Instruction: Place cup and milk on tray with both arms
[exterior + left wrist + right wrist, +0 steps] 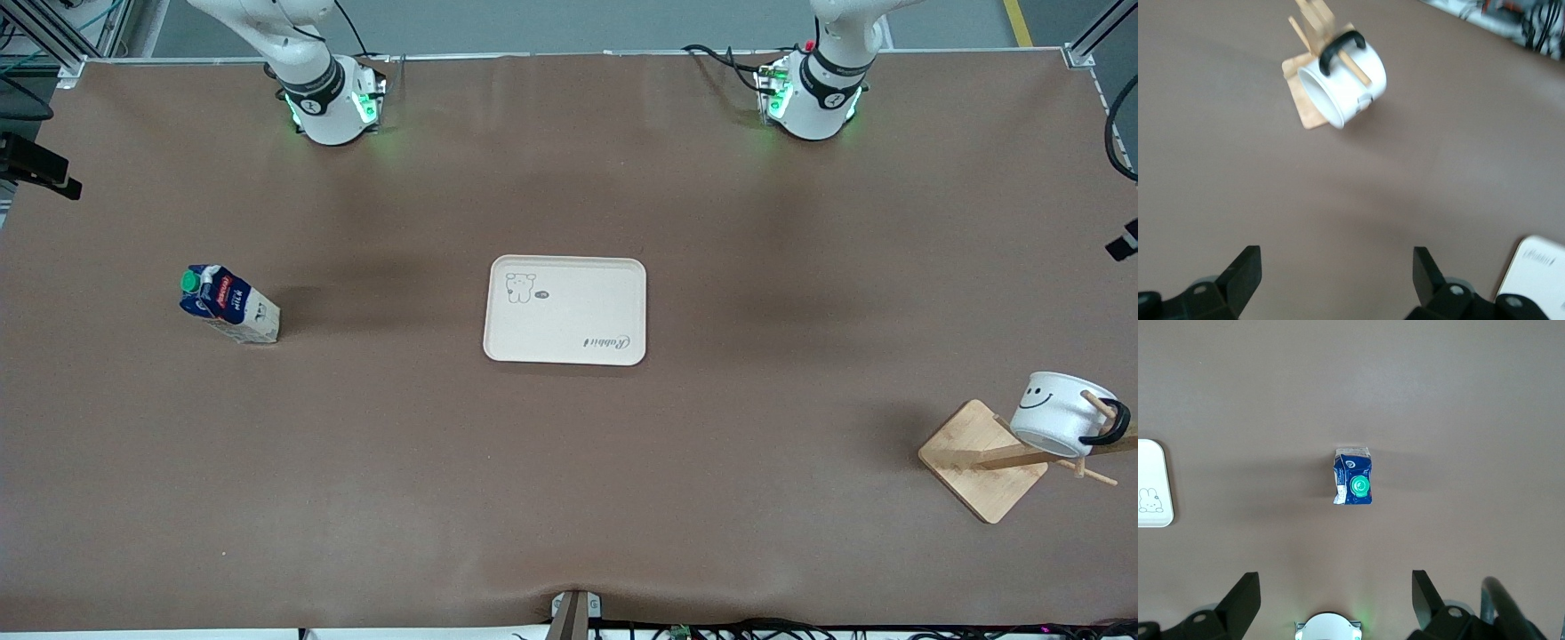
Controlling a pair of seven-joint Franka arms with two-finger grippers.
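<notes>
Your left gripper [1337,277] hangs wide open above bare table, short of the mug [1346,83] on its wooden rack [1313,30]; your right gripper [1335,600], equally wide, hovers over the milk carton [1353,479].

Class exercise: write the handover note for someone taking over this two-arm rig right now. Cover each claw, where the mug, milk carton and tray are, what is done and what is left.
Left claw: open, empty, up over bare table, its camera on the mug.
Right claw: open, empty, above the milk carton.
Smiley mug: hanging by its black handle on a peg of the wooden rack, toward the left arm's end.
Milk carton: upright on the table, toward the right arm's end.
Tray: mid-table, nothing on it.
Done: nothing yet.
Left: lift the mug off its peg, pick up the carton, set both on the tray.
</notes>
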